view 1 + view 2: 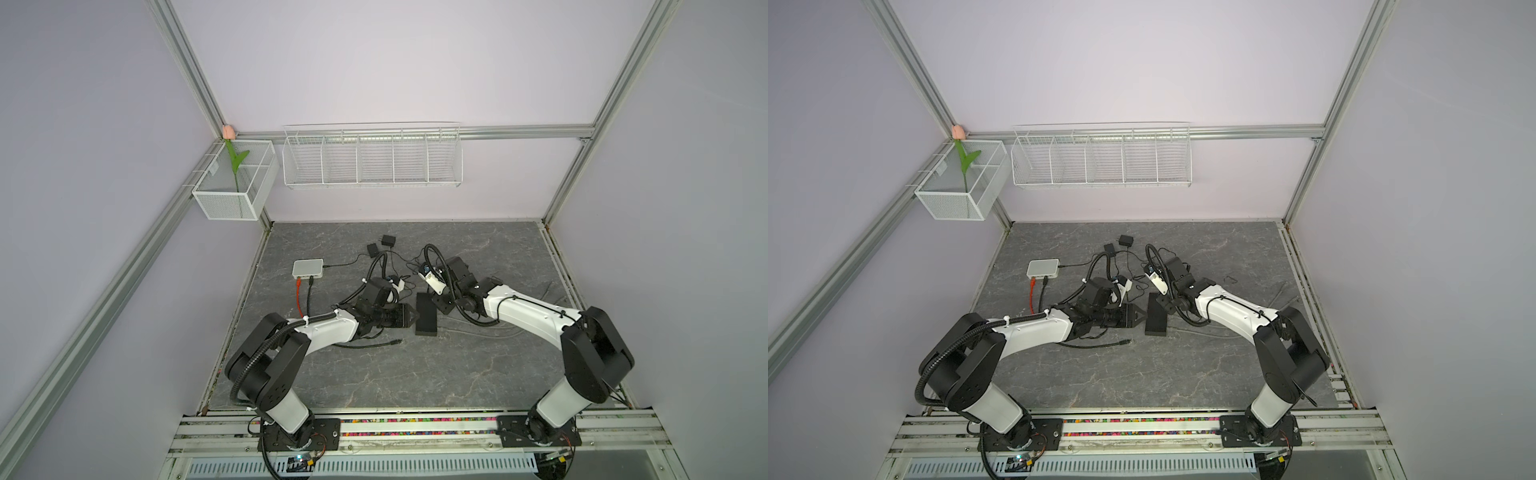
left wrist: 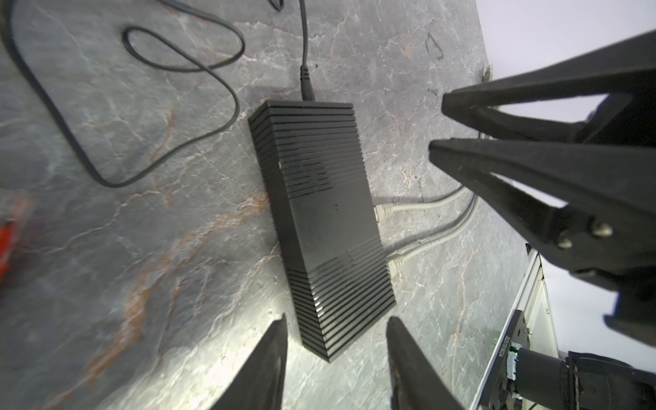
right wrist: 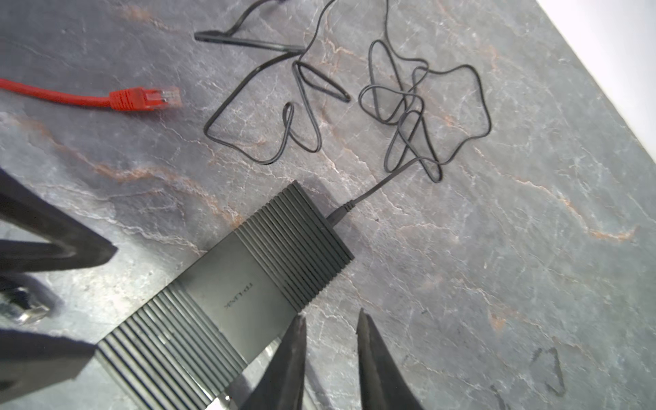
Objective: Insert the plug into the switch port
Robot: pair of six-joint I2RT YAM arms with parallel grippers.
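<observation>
Two grey plugs [image 2: 383,213] appear seated in the black switch [image 2: 319,220], mid bench [image 2: 142,248]; latching cannot be confirmed. Left tool [image 2: 336,317] and right tool [image 3: 332,314] stand open, empty, close beside it. Risk: either tool catching a grey cable [image 2: 433,204] would unseat a half-latched plug.

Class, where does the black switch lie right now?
In both top views the black switch lies flat near the centre, between the left gripper and the right gripper, both open.

Hidden port face, blurred red plug [image 3: 156,96]
We cannot see the port face of the switch [image 2: 319,220] in either wrist view. The picture's edge clips the switch in the right wrist view, and the red plug is blurred in the left wrist view.
</observation>
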